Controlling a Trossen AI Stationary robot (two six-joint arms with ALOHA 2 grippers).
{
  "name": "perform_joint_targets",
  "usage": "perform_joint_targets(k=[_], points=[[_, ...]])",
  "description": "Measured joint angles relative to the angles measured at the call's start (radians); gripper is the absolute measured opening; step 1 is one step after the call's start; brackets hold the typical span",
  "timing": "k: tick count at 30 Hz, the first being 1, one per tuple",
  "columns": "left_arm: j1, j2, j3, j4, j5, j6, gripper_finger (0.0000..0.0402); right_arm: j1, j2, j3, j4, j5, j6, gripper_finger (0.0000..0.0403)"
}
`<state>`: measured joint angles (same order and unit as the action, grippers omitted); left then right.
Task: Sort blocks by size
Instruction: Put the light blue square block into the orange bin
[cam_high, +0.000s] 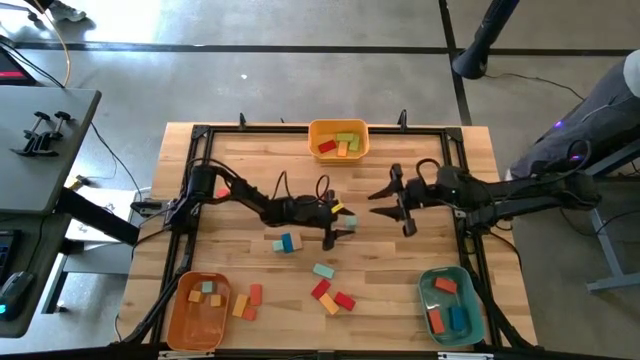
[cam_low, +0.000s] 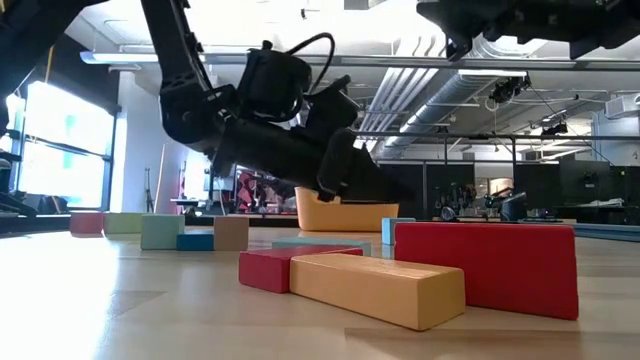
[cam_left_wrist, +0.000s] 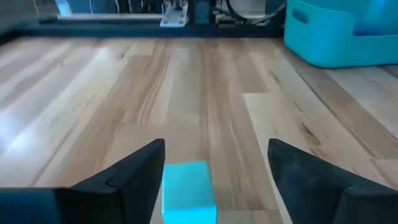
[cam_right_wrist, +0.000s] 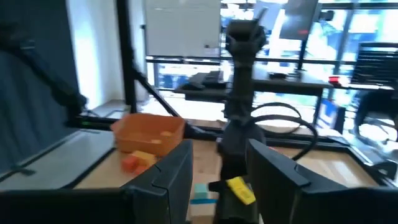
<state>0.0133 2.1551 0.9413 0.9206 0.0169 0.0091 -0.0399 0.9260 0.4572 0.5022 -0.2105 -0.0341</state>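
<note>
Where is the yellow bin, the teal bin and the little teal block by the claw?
yellow bin (cam_high: 313, 128): high view, on its left rim.
teal bin (cam_high: 427, 297): high view, on its left wall.
teal block (cam_left_wrist: 186, 191): left wrist view, on its top face.

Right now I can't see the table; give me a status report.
Left end effector open over a teal block, mid-table. Right end effector waiting nearby, empty. Loose blocks remain unsorted; nothing in the way.

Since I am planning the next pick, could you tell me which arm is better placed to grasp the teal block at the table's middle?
Left, probably: its open end effector already straddles the teal block, while the right end effector hangs farther away.
</note>
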Motion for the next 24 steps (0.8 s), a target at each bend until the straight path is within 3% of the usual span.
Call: perform_joint_targets(k=[15, 20, 24], points=[[0.008, 0.079, 0.071, -0.054, -0.004, -0.061, 0.0275, 0.0, 0.004, 0.0, -0.049, 0.049, 0.0, 0.0142], [0.008, 0.082, 0.069, -0.075, -0.001, -0.06, 0.0234, 0.0, 0.004, 0.0, -0.092, 0.049, -0.026, 0.0142], [0.006, 0.082, 0.069, -0.069, 0.008, -0.047, 0.0173, 0.0, 0.004, 0.0, -0.128, 0.049, -0.046, 0.0142]])
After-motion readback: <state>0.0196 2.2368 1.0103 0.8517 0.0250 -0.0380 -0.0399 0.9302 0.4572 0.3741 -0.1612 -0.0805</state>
